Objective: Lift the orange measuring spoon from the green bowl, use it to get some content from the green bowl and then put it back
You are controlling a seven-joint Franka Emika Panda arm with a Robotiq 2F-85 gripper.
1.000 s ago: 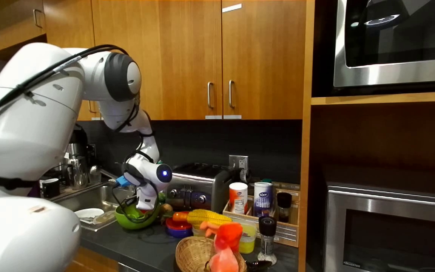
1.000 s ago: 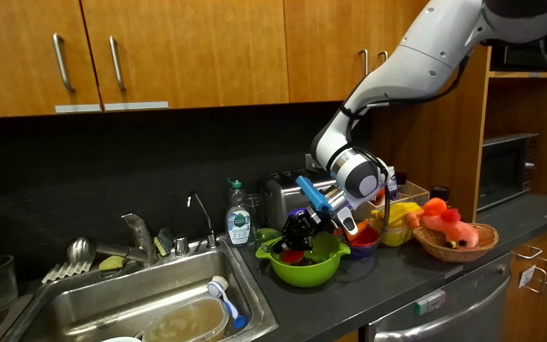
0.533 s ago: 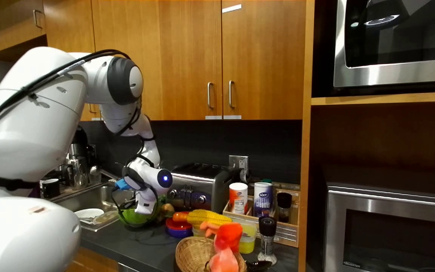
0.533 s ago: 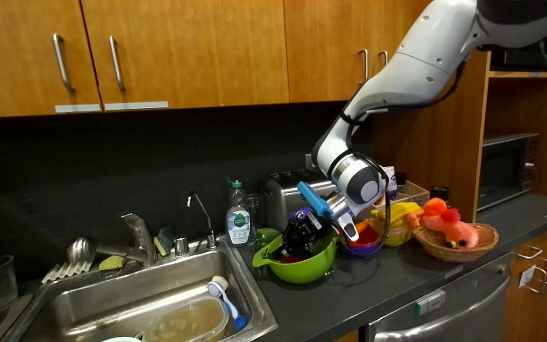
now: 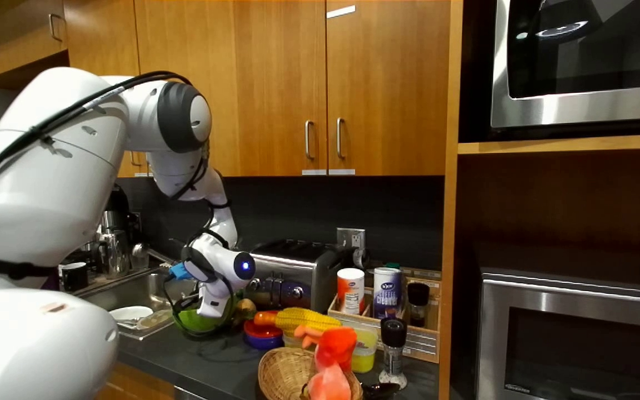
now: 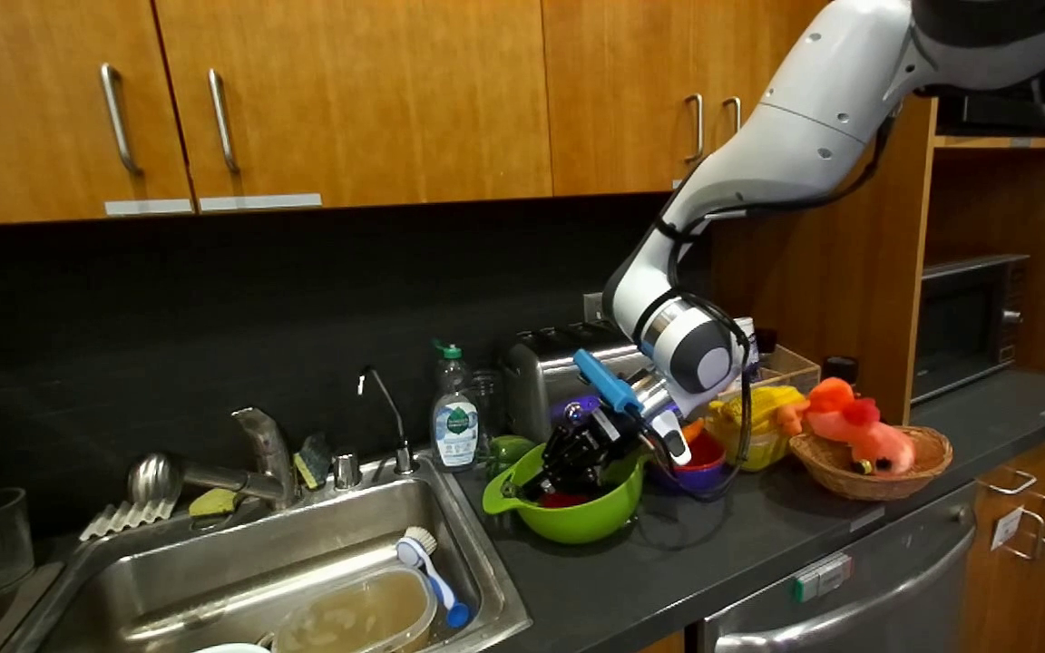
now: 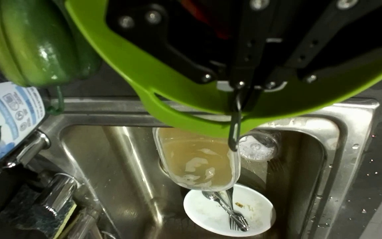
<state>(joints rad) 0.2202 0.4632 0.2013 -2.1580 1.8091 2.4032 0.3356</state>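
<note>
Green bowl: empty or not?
Not empty: something red shows inside the green bowl in an exterior view. How full, cannot tell; the gripper hides much.

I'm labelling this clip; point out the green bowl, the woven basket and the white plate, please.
Green bowl (image 6: 577, 524): in an exterior view, outer front wall.
Woven basket (image 6: 858, 486): in an exterior view, outer front wall.
White plate (image 7: 204, 214): in the wrist view, bare part of its face.
</note>
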